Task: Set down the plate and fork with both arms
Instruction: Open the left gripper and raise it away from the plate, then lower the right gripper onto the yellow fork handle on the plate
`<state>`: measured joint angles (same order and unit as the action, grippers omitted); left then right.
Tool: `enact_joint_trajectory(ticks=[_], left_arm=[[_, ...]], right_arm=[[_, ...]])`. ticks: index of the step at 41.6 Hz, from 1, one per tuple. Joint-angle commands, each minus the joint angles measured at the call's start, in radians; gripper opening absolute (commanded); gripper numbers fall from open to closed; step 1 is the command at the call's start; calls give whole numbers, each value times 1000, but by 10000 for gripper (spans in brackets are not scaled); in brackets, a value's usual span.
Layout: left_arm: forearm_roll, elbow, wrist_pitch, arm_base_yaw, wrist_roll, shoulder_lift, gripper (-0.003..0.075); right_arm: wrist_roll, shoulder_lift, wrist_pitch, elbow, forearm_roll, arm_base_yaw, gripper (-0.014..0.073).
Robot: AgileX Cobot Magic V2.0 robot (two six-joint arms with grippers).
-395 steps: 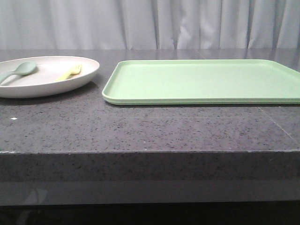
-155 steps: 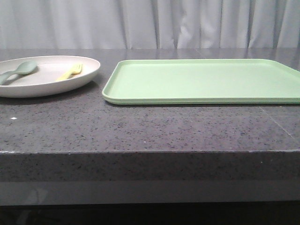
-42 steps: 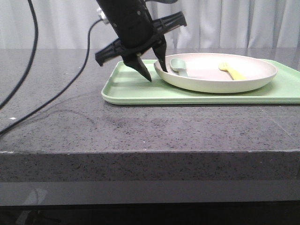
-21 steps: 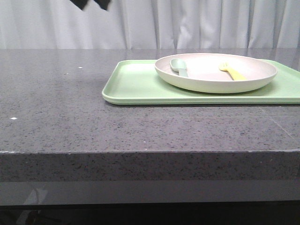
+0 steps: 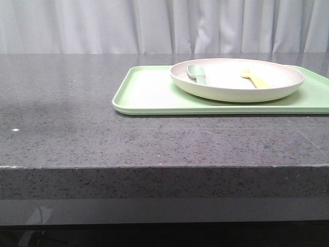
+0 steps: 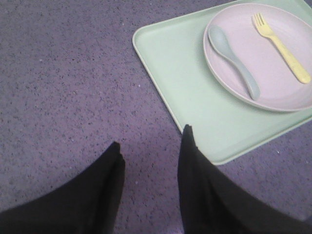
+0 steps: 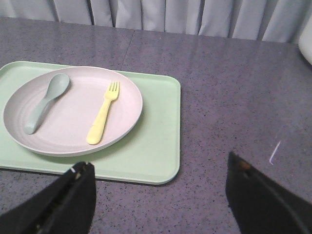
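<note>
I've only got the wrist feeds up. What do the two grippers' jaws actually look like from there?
Both are plain matte black. The left gripper shows two tapering, slightly curved jaws ending in narrow tips. The right gripper shows broader dark wedges, with a small pale mark on each. No cables or labels visible.

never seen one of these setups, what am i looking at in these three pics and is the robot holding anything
These are three cameras on one two-armed robot at a dark stone table. The front view looks forward over the table; neither arm shows in it. The other two cameras sit on the arms' wrists, so the black shapes at their lower edges are each arm's own fingers.

On the table lies a light-green tray. On it sits a cream plate, and in the plate lie a yellow fork and a grey-green spoon, side by side and apart.

The left tool is open above the table beside the tray's corner. The right tool is open wide, near the tray's other end. Neither holds anything.
</note>
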<state>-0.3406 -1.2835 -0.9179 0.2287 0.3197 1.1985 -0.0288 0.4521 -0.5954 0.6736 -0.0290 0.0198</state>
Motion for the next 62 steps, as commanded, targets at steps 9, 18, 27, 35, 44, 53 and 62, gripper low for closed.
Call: enact_joint_trajectory(ticks=[9,18,27,35,44,53,62], left_arm=[[108,216,76,2,-131,-277,249],[186,280,59,2,-240,-397,249],[201,300,14,33,-240,-436,249],[264,300,18,156,-287,-445,249],[501,300,-22,212,-494,-445,250],[501,300,-18,214,-494,-445,249],[503,300,-18,214,-494,-445,249]], right_arm=[[-5,15,79,29,9,-6,573],[-5,52,-9,68,-104,2,573],[-197,259,-222,226,-281,66,573],[-241,471,-334,344,-296,132,488],[-235,723,-409,521,-280,166,434],[-148,943,-456,729,-216,167,434],[-2,1151,-549,954,-48,214,434]])
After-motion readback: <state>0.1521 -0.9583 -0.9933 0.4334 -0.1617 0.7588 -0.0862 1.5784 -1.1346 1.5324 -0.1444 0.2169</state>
